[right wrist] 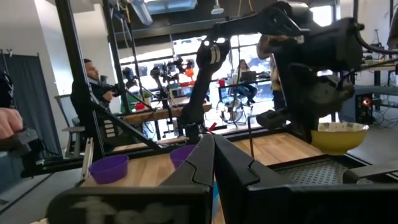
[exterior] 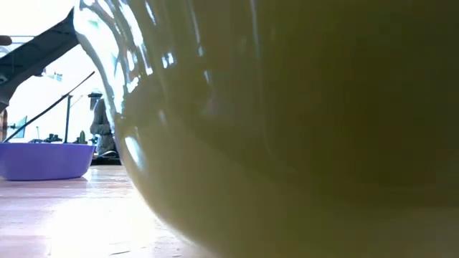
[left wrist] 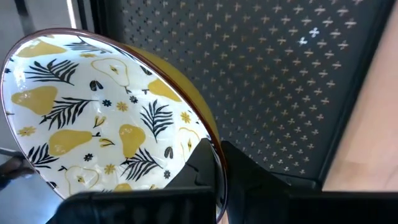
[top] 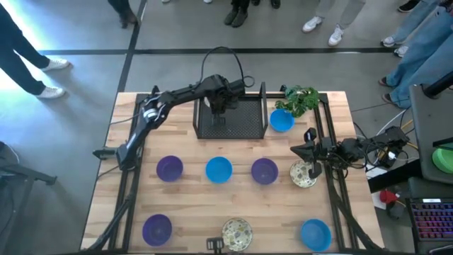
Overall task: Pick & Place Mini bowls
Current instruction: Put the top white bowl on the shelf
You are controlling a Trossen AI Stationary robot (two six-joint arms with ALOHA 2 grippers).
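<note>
Left gripper [left wrist: 219,163] clamped on rim of a patterned bowl [left wrist: 93,106], cream inside with pear-and-leaf print, yellow outside, held above the black mesh tray [top: 244,122] at table 12 o'clock. Right gripper [top: 308,145] fingers together, empty, at 3 o'clock just above another patterned bowl [top: 304,174]. Remaining bowls: blue bowl [top: 282,120] beside tray, near the plant [top: 300,99]; purple and blue ones in rows toward 6 o'clock.
</note>
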